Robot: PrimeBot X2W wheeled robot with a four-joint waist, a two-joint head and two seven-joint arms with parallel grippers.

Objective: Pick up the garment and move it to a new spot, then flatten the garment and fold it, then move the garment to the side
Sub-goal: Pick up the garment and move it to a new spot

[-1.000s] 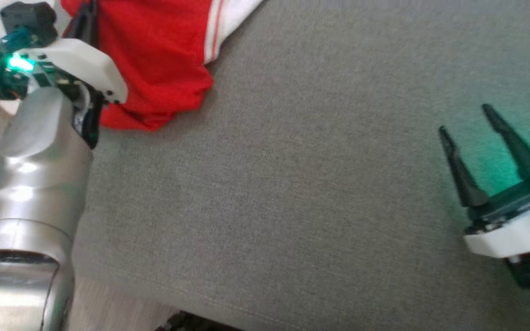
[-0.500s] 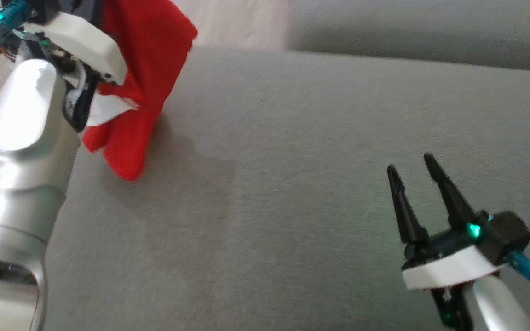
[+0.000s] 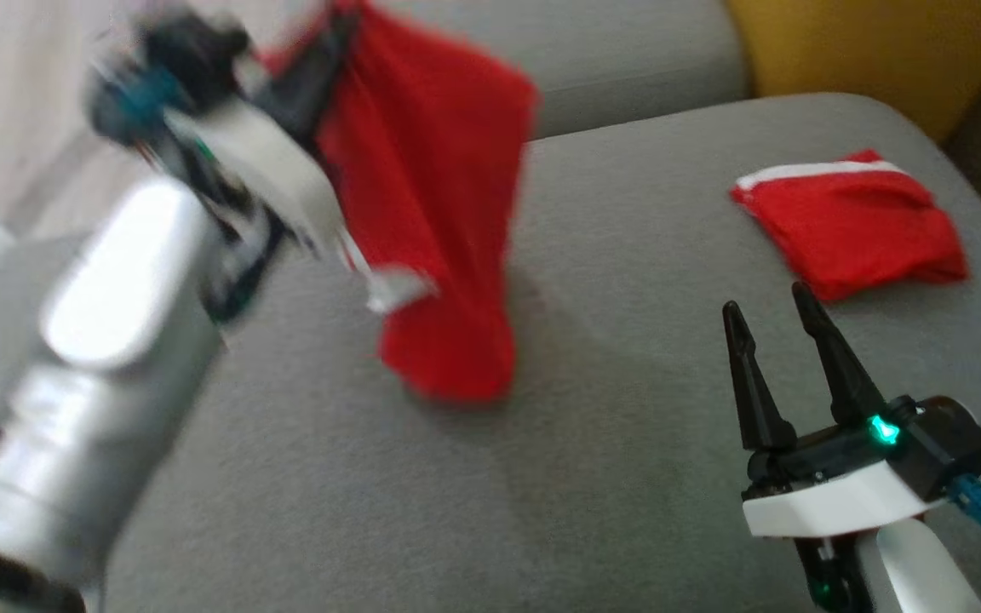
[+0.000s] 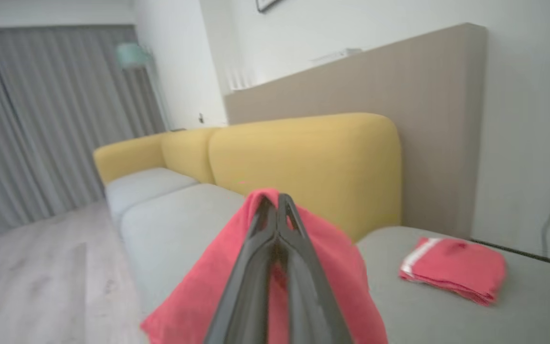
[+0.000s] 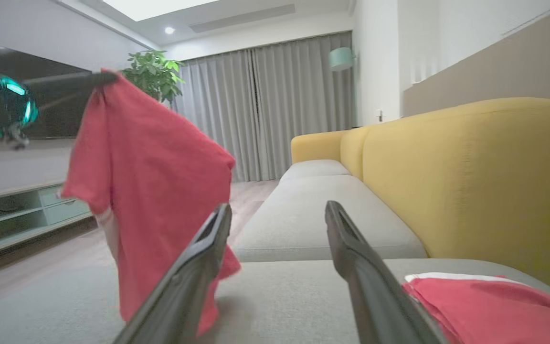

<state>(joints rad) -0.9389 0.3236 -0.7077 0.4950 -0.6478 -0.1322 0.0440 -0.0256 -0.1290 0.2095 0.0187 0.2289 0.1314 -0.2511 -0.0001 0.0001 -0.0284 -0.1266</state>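
the first step is in hand, i judge: carrying the piece to a new spot. the left gripper [image 4: 279, 198], its two dark fingers pressed together, pinches the top edge of the loose red fabric garment with white trim [image 3: 448, 213] and holds it up at eleven o'clock in the head view. its lower end hangs at or just above the grey upholstered sofa seat [image 3: 627, 477]; blur keeps me from telling which. the cloth hangs bunched and narrow in long vertical folds, a white strip showing on its nine o'clock side. the right gripper [image 3: 767, 311] sits at four o'clock, fingers moderately apart and holding nothing. a folded red cloth with a white edge [image 3: 852, 226] lies at two o'clock, well apart from the hanging piece. the next move likely calls for lowering the garment onto bare seat, letting go, then spreading it flat with both grippers before any fold.
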